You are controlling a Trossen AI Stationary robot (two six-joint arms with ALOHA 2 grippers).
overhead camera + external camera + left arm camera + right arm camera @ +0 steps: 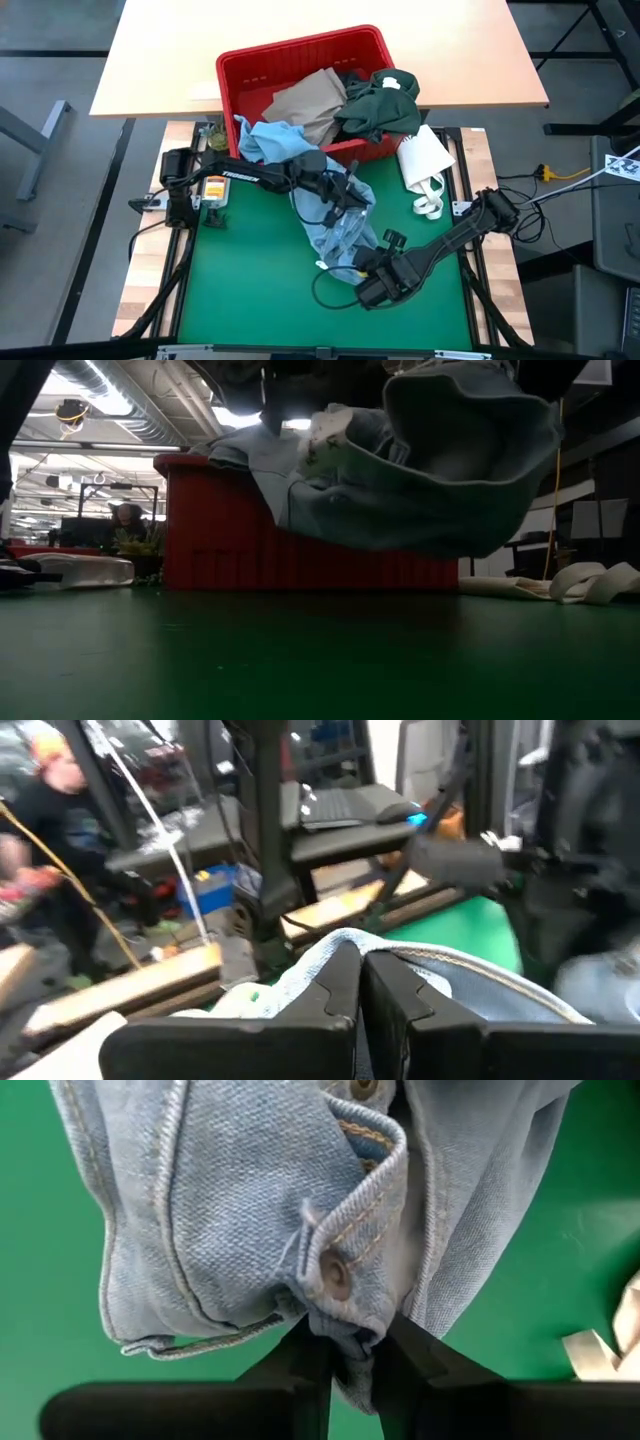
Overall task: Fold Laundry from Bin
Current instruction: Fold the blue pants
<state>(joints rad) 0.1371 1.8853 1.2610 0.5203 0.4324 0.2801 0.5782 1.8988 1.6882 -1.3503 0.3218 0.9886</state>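
Light blue garment (335, 225) hanging above green worktop (250, 280), trailing from red bin (245, 75). Left gripper (360, 985) jaws squeezing its edge tight. Right gripper (350, 1350) jaws pinching its buttoned end.

Light blue garment (250, 1210): woven denim, coarse twill, raised stitched seams, dull metal button (334, 1272). Bin (262, 62): glossy red moulded plastic, ribbed walls. Mat (260, 280): matt green, smooth. Table (300, 30): pale wood-look top, smooth. Right gripper (350, 1355): matt black fingers.
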